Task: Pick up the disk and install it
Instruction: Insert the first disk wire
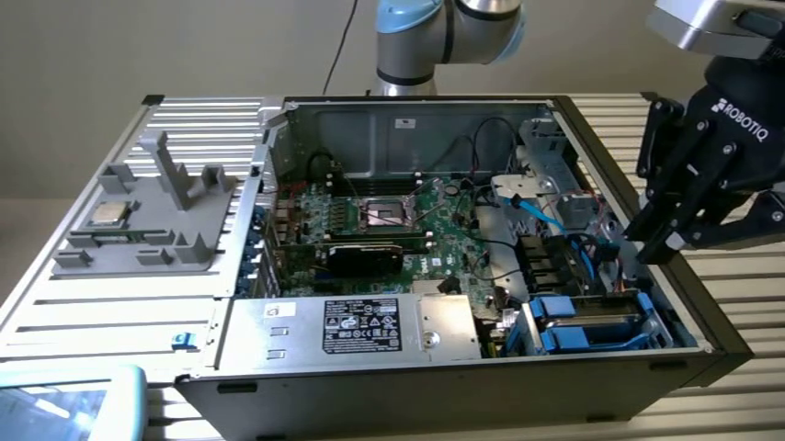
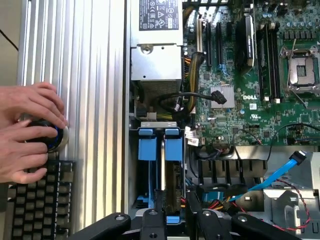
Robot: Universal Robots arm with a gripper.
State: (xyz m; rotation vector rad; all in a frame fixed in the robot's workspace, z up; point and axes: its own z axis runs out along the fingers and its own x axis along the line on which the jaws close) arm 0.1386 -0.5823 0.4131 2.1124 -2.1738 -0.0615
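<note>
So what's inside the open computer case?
Inside the case: a green motherboard, a silver power supply, blue disk carriers and cables. Whatever lies beneath those is covered.

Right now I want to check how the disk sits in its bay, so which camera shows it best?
The wrist view: it looks straight down on the disk, its blue carrier tabs and the bay beside the motherboard plain. The exterior view shows the disk aslant, low in the case's near corner, below the hand.

wall point(image 1: 147, 46): plain beige | table point(image 1: 73, 285): ribbed metal, brightly lit
</note>
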